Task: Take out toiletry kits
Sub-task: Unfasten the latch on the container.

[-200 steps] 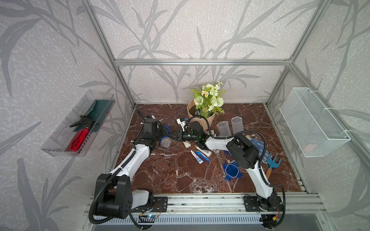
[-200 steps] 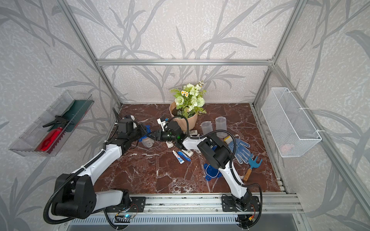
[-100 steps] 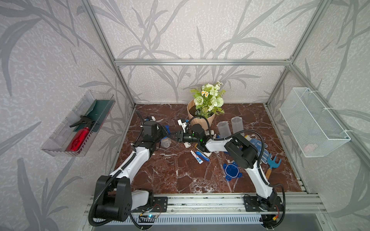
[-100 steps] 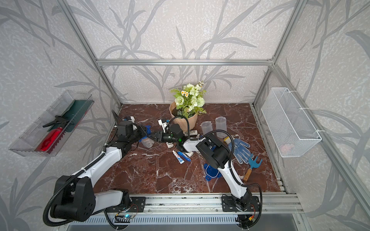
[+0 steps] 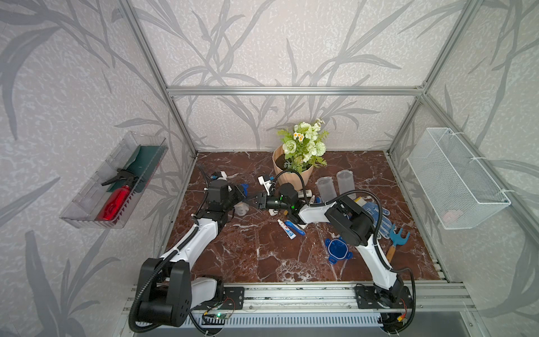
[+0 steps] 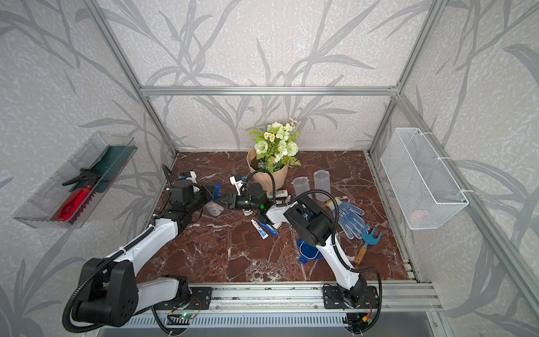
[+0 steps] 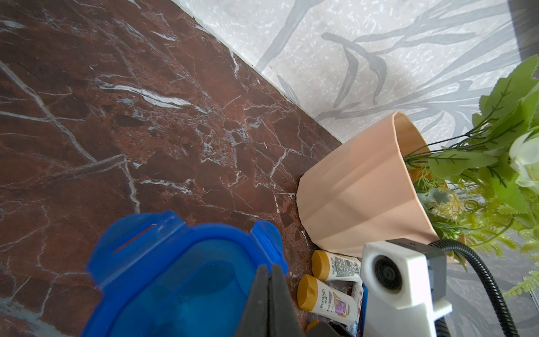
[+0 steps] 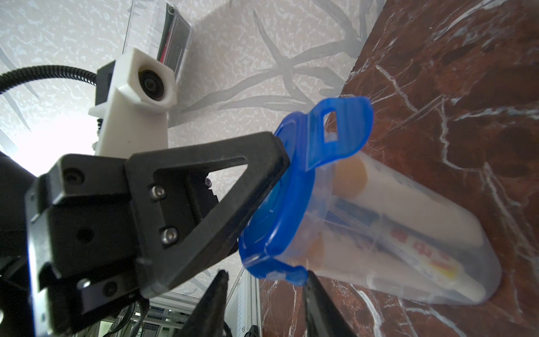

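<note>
A clear jar (image 8: 393,233) with a blue clip lid (image 8: 291,204) stands tilted on the marble, and a gold-capped bottle and tubes of a toiletry kit show through its wall. My left gripper (image 7: 269,271) is shut, its tips pressed on the lid (image 7: 175,277). Beside it my right gripper (image 8: 265,275) is open, with one lid clip (image 8: 280,271) between its fingertips. In both top views the two grippers meet at the jar (image 5: 242,208) (image 6: 214,208). Loose kit items lie nearby: two mini bottles (image 7: 326,297), a toothpaste tube (image 5: 285,229) and a toothbrush (image 5: 294,227).
A flowerpot (image 5: 291,172) stands behind the grippers. Two empty clear jars (image 5: 323,186) stand to its right. A loose blue lid (image 5: 338,249), dotted gloves (image 5: 376,216) and a blue hand rake (image 5: 396,239) lie front right. A wire basket (image 5: 455,178) and a tray (image 5: 116,186) hang on the side walls.
My left wrist has sunk slightly onto the jar's lid. The right gripper's fingers have narrowed a little around the lid clip.
</note>
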Motion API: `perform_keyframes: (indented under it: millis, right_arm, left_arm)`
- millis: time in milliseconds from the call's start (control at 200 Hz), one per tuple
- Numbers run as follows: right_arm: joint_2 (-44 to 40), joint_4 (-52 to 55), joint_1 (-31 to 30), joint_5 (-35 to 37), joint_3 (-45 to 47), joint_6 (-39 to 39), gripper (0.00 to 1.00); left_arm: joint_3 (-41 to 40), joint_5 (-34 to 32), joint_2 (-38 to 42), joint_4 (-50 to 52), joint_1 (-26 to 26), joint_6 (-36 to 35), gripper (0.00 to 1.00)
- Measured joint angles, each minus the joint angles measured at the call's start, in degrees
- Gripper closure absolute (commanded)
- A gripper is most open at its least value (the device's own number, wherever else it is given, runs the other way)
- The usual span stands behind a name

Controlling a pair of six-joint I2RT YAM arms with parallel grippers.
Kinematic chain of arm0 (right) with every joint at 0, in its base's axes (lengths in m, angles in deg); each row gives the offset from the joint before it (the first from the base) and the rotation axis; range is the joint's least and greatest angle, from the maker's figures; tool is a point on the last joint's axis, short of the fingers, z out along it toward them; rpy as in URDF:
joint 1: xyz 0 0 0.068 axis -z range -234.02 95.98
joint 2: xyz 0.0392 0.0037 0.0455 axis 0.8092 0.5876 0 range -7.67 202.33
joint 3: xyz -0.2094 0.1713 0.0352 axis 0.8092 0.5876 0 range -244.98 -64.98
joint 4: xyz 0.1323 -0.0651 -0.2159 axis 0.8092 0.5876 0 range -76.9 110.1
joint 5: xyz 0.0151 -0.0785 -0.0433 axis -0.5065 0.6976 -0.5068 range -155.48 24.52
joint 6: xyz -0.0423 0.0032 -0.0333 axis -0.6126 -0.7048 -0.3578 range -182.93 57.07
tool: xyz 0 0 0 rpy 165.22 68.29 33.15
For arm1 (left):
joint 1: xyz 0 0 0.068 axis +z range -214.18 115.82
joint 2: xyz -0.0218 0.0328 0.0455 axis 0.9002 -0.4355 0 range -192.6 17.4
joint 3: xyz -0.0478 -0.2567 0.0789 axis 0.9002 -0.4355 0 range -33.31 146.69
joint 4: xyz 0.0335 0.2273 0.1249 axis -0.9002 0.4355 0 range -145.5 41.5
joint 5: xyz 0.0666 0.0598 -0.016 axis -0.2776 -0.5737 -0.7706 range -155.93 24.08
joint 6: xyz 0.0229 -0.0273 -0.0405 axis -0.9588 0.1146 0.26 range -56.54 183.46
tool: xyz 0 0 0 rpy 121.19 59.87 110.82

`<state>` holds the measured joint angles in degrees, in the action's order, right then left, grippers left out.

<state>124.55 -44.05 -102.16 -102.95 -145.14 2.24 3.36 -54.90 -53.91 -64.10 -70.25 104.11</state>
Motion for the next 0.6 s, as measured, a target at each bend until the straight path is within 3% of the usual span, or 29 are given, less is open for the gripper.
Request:
perform_keyframes:
  millis: [605]
  right_arm:
    - [0.28, 0.44, -0.94, -2.05, -0.46, -0.26, 0.63]
  left_arm:
    - [-5.44, -0.15, 3.15, -5.62, -0.15, 1.18, 1.00]
